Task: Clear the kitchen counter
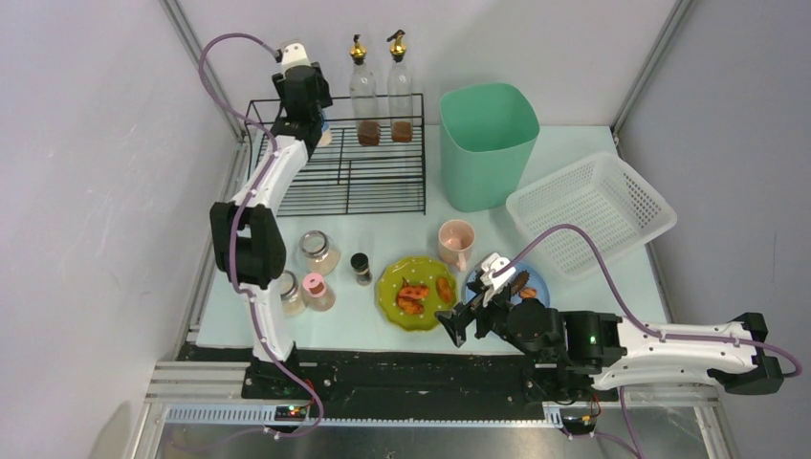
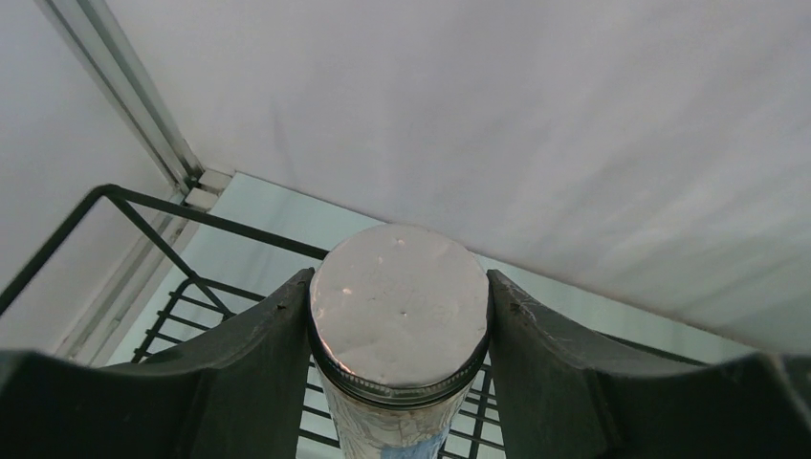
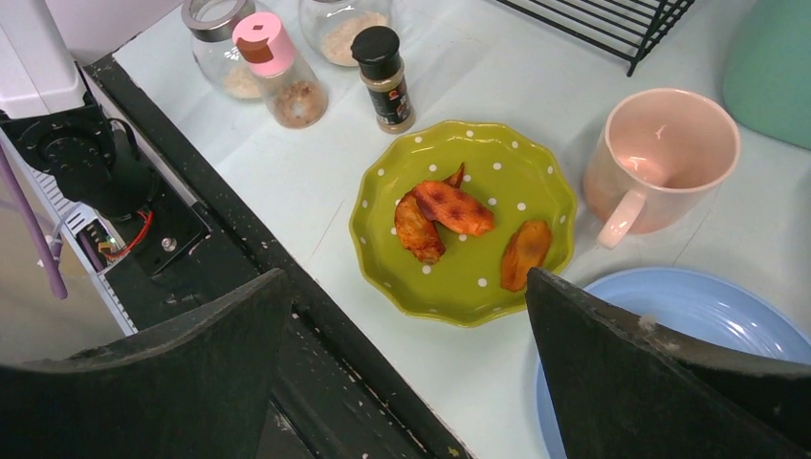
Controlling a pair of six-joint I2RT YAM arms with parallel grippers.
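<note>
Top view: the left arm reached far out to the back left corner of the rack (image 1: 383, 182), with the left claw (image 1: 316, 129) clamped on a jar (image 1: 325, 137) above it. The right arm lay low with its elbow out to the right. The right claw (image 1: 457, 323) was spread wide and empty over the near edge of the desk (image 1: 363, 320), beside a green plate (image 1: 413, 295).

Left wrist view: fingers (image 2: 249, 354) pressed both sides of the jar's silver lid (image 2: 399, 296), with the desk below and beyond.

Right wrist view: wide fingers (image 3: 612, 363) framed the plate on the desk.

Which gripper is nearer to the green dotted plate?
Right. The right gripper hovers just right of the plate; the left gripper holds a jar at the far wire rack.
</note>
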